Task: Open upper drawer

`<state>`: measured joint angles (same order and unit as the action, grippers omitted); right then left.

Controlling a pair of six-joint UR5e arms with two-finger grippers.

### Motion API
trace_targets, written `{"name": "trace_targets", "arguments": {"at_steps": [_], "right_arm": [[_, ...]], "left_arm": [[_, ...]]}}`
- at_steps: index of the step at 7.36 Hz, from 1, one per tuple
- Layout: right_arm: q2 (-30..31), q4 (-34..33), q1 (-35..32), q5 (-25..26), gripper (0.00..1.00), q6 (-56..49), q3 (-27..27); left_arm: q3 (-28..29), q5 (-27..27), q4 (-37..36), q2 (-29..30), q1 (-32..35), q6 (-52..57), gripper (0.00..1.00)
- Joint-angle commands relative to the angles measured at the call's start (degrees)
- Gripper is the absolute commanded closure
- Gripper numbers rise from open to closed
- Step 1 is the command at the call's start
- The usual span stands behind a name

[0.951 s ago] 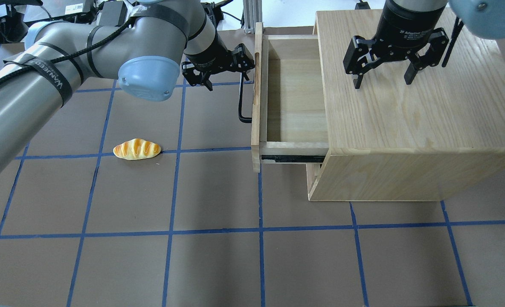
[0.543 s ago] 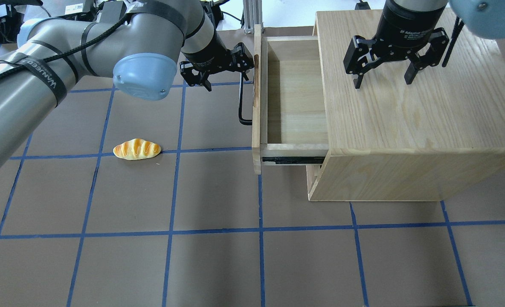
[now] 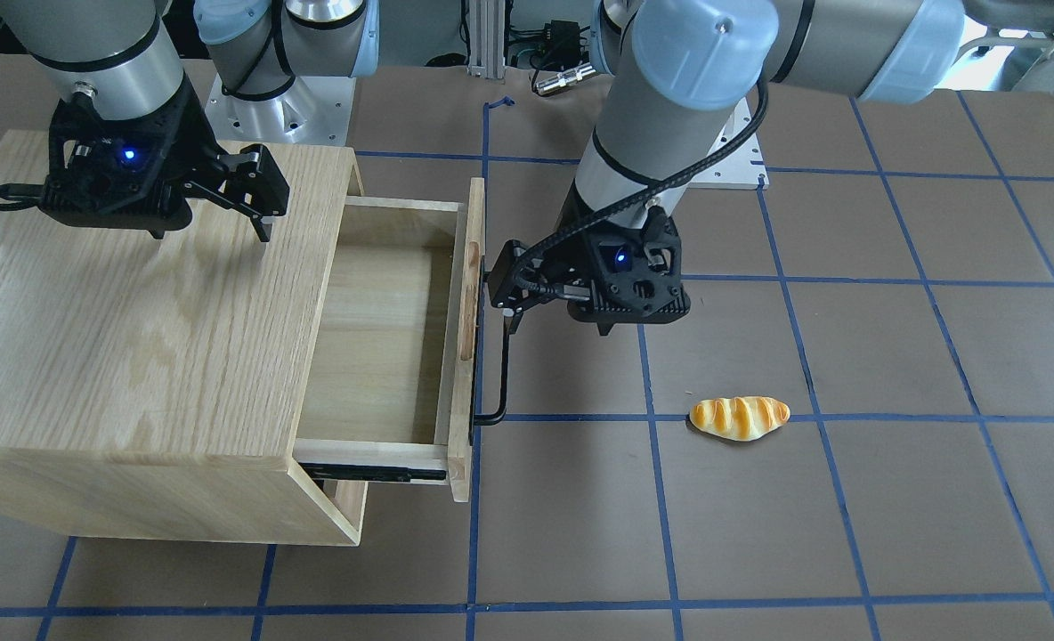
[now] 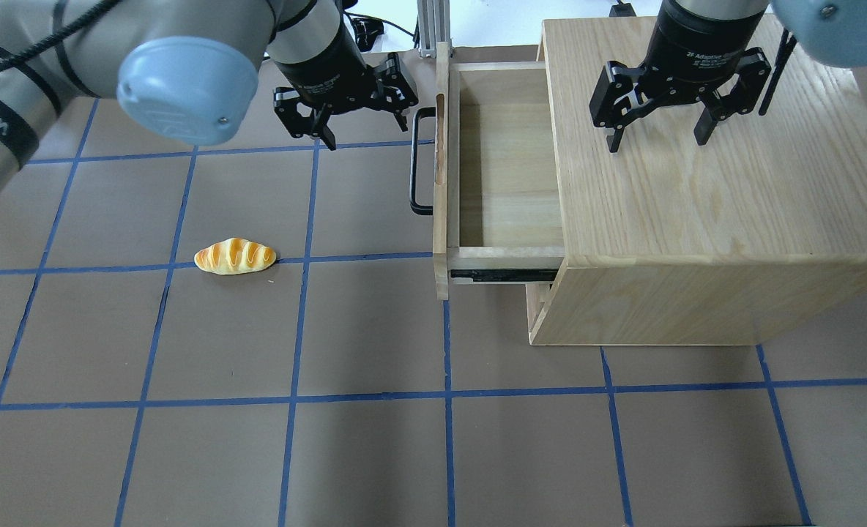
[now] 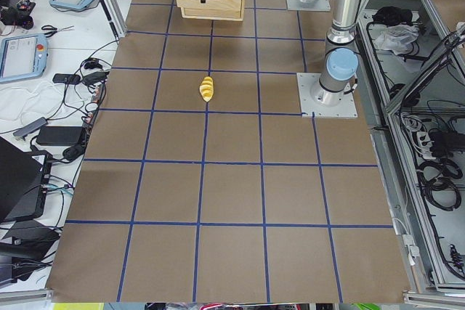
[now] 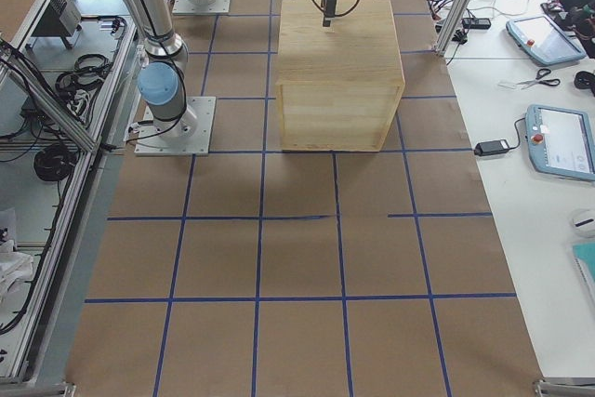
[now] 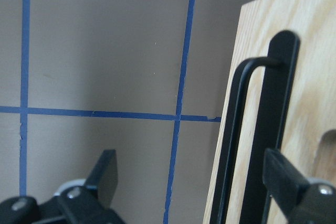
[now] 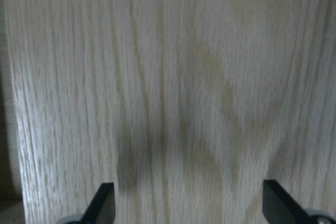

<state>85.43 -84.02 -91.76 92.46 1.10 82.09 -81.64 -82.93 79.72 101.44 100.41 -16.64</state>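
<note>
Upper drawer (image 4: 507, 176) pulled out; left hand (image 4: 364, 128) splayed wide near handle (image 4: 412, 165).

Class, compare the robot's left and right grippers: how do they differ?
The left gripper hovers beside the drawer handle; the right gripper hangs over the cabinet top. The left gripper sits lower, level with the drawer; the right gripper is higher. Both are open and empty.

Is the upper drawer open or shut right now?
Open. The upper drawer juts well out of the cabinet, its bare wooden floor and black slide rail exposed.
</note>
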Motion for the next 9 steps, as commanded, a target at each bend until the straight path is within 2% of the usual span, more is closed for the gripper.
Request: {"name": "trace_targets", "arguments": {"at_steps": [1, 2, 4, 7, 9], "right_arm": [[0.0, 0.0, 0.0, 0.0, 0.0, -0.05, 0.09], [0.0, 0.0, 0.0, 0.0, 0.0, 0.04, 0.09], [0.0, 0.0, 0.0, 0.0, 0.0, 0.04, 0.09], [0.0, 0.0, 0.0, 0.0, 0.0, 0.04, 0.09], [0.0, 0.0, 0.0, 0.0, 0.0, -0.05, 0.0]], "left_arm": [[0.88, -2.15, 7.18, -3.69, -5.19, 10.52, 0.0], [0.61, -2.24, 9.73, -5.09, -8.62, 15.18, 0.0], [0.34, -6.69, 12.03, -7.64, -13.38, 18.29, 0.0], [-4.3, -7.6, 11.16, -9.32, -14.54, 21.03, 0.0], [-5.02, -7.51, 11.07, -9.5, -14.63, 21.03, 0.0]]}}
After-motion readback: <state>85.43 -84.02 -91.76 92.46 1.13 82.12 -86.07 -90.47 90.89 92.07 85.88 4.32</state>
